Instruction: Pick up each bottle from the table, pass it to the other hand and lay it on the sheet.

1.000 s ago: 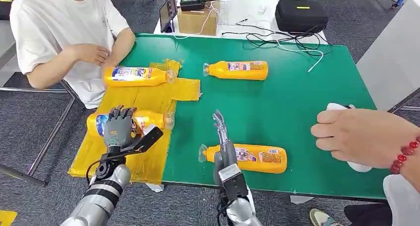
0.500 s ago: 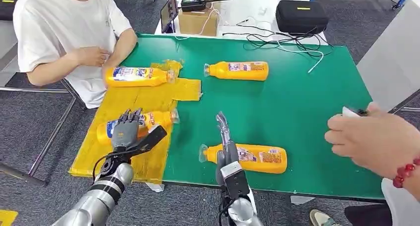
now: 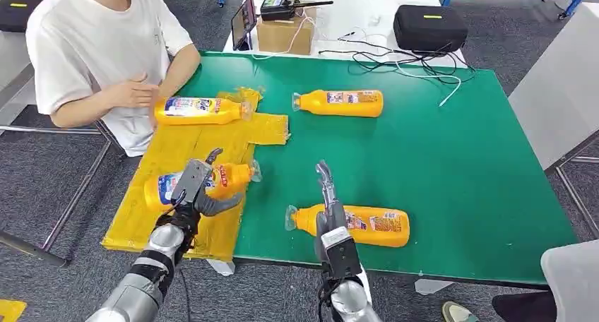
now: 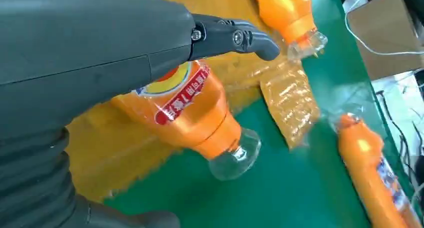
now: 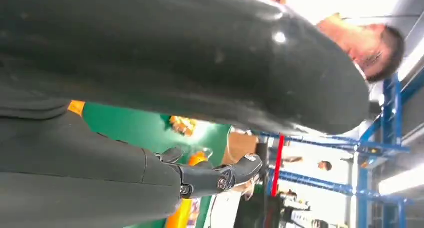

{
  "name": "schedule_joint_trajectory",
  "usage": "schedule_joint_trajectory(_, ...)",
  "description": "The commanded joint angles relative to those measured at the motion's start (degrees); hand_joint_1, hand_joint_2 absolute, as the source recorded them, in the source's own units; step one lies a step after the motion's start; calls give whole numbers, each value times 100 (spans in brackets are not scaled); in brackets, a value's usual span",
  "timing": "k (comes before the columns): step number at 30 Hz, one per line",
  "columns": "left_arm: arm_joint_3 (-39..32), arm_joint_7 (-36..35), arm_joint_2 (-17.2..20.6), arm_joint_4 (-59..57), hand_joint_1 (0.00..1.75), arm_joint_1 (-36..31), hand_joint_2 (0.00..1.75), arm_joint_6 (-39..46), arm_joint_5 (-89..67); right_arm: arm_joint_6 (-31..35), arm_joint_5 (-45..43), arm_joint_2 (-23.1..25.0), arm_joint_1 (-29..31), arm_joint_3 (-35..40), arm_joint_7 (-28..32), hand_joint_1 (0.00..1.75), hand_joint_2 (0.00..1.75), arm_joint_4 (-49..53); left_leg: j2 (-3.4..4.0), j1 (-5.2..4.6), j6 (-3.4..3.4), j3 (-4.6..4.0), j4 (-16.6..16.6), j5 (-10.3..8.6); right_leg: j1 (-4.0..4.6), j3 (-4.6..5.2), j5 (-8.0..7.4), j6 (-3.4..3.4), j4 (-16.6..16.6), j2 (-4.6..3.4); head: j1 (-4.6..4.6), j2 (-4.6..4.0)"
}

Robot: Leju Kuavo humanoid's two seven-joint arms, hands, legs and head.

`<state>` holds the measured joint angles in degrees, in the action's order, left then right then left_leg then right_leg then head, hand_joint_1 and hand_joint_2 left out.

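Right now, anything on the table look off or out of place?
Mostly tidy. The yellow sheet is crumpled and ragged along its far edge, with a torn-looking flap beside the far bottle. The near sheet bottle has its clear cap end poking past the sheet onto the green table. No spills visible.

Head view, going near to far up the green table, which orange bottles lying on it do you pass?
Orange plastic bottle by the right robot hand → orange bottle on the yellow sheet under the left robot hand → orange bottle on the sheet near the seated person, level with the orange bottle on bare green table.
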<state>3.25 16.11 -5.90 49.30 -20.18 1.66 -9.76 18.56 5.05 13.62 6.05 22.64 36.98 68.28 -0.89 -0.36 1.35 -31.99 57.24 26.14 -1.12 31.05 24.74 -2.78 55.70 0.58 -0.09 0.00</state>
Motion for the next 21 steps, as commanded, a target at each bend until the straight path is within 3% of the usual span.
schedule_joint_trajectory(1,1336,846,-136,2423,0,989,175,641,1345,193,116,-251,80,-105,118,0,0,-146,5,11,-9,-25,8,1,11,20,-4,11,0,-2,0,2)
schedule_joint_trajectory(5,1507,1258,-246,3890,0,1469,175,976,2122,648,623,-464,81,32,228,0,0,-131,12,14,-8,-52,21,7,15,45,1,8,7,-6,0,0)
schedule_joint_trajectory(7,1548,1494,-225,4356,0,1611,175,1217,2203,1936,2108,-774,164,307,215,0,0,-298,21,12,-8,-56,15,10,13,49,2,7,2,-14,0,0)
schedule_joint_trajectory(8,1545,1623,-228,4588,0,1701,175,1272,2275,2144,3877,-626,66,-329,-39,0,0,-218,18,7,-6,-57,9,4,8,51,-3,4,1,-13,-2,0)
schedule_joint_trajectory(9,1537,1594,-188,4865,0,1832,175,1321,2298,2144,4217,-701,105,-414,-136,0,0,-275,25,9,-7,-55,9,7,10,51,-2,6,0,-19,-2,0)
schedule_joint_trajectory(10,1520,1594,-169,4969,0,1903,175,1341,2297,2144,4723,-793,140,-479,-378,0,175,-308,25,13,-10,-60,15,11,14,54,2,9,3,-16,0,2)
schedule_joint_trajectory(12,1342,1650,-148,5227,0,2192,175,1496,2238,2144,5405,-1044,202,-512,-1017,0,175,-365,25,6,-7,-70,9,5,8,68,-2,6,2,-17,0,2)
schedule_joint_trajectory(21,1318,1683,-115,5223,0,2235,175,1462,2231,2144,5352,-1088,201,-487,-1021,0,175,-347,48,8,-10,-67,4,6,9,74,-7,8,-1,-38,-2,2)
